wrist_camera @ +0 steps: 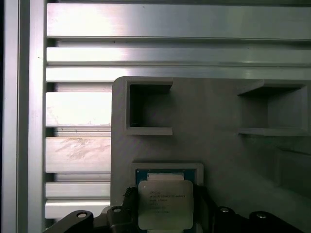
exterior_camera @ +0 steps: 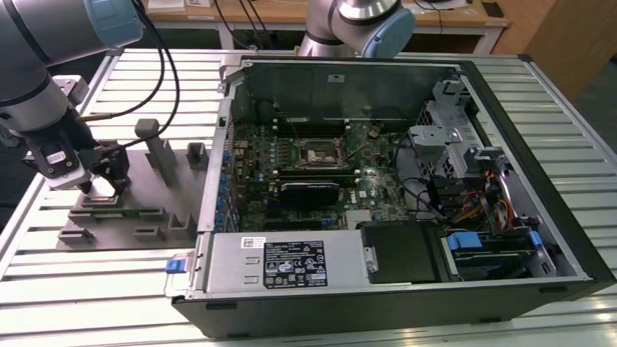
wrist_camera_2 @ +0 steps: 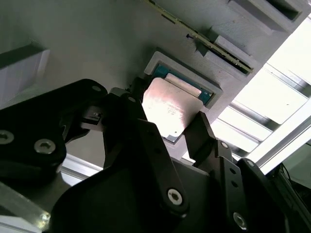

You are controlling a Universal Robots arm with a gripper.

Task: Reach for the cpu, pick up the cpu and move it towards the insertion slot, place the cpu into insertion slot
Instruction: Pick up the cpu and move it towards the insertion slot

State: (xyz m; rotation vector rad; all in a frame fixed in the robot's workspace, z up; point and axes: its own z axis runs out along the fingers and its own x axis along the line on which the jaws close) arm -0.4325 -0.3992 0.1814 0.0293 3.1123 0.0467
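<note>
Pincer position: in the exterior view the pincer is lowered over the grey fixture block. The block lies on the slatted aluminium counter at the exterior view's left, just beside the open computer case.

Pincer state: open around the cpu and closing, not yet gripping it. In the second wrist view the two black fingers stand beside opposite edges of the chip, one on each side, with the silvery top facing the camera.

Cpu location: the chip is at the fixture block, in the square recess with the raised pale frame. In both wrist views a blue-green strip inside that recess shows past the chip's far edge, and the chip overlaps the frame slightly – it still sits in the recess.

Adjacent features: two empty rectangular recesses are moulded into the block near the square one.

Insertion slot: the socket is on the motherboard inside the case, with a silvery frame and a dark centre – well apart from the pincer and the cpu.
</note>
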